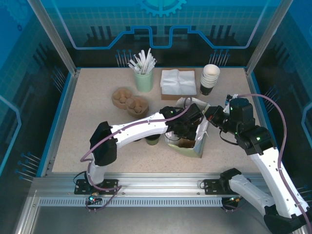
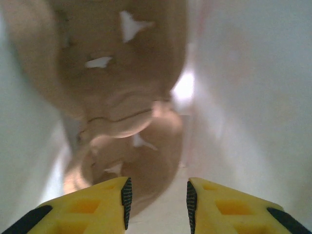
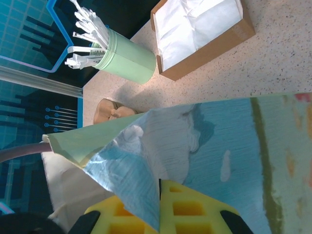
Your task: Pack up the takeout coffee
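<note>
A pale green paper bag (image 1: pixel 201 141) stands open at the table's middle. My right gripper (image 3: pixel 160 195) is shut on the bag's rim (image 3: pixel 204 141), holding it up from the right (image 1: pixel 210 116). My left gripper (image 2: pixel 158 202) reaches down inside the bag, open, with nothing between its fingers. Below it lies a brown pulp cup carrier (image 2: pixel 122 97) on the bag's floor (image 1: pixel 185 143). The takeout coffee (image 1: pixel 152 140), a small olive-sided cup with a dark top, stands just left of the bag, partly hidden under my left forearm.
One more brown pulp carrier lies at the back left. A pale green tumbler of white sticks (image 1: pixel 144 78), a box of white napkins (image 1: pixel 178 83) and a stack of white cups (image 1: pixel 210 78) line the far edge.
</note>
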Controlling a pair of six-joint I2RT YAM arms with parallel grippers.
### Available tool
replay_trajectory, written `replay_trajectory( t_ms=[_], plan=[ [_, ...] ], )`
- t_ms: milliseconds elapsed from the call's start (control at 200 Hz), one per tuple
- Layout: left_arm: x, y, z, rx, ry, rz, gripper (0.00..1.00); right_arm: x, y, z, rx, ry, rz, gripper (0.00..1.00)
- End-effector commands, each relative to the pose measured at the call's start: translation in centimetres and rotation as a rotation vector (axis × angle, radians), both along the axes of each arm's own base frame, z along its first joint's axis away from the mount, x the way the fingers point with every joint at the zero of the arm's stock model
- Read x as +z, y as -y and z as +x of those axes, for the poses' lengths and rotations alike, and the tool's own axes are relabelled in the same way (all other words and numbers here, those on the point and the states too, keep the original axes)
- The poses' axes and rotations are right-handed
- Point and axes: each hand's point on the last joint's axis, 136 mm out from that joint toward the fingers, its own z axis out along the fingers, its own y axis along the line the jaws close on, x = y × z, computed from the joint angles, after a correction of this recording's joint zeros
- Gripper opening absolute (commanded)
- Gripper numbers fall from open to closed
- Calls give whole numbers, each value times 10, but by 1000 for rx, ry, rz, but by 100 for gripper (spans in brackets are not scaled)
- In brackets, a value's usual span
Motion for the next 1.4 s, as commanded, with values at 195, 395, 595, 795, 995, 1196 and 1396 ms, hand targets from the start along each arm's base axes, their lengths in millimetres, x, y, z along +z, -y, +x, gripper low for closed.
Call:
replay_trajectory(
  t_ms=[195,395,595,795,995,1196,1396],
  plan=[
    [-40,-6,0,8,-64,49,38,1,-12,-2,63,25,22,0],
    [-51,2,-3,0,-102,15,38,-3,-15,-2,81,24,26,0],
    [-67,3,-4,-6,-129,21,38,-6,-18,-1,94,24,32,0],
    [-81,4,-5,-7,-153,24,38,-6,-20,0,105,29,40,0],
    [-90,9,-8,-21,-185,-8,38,-5,-22,0,116,31,39,0],
    [-94,12,-8,-49,-211,-40,39,-7,-23,1,121,29,33,0],
    [-101,12,-6,-75,-215,-32,39,-9,-24,3,122,20,35,0]
  ],
)
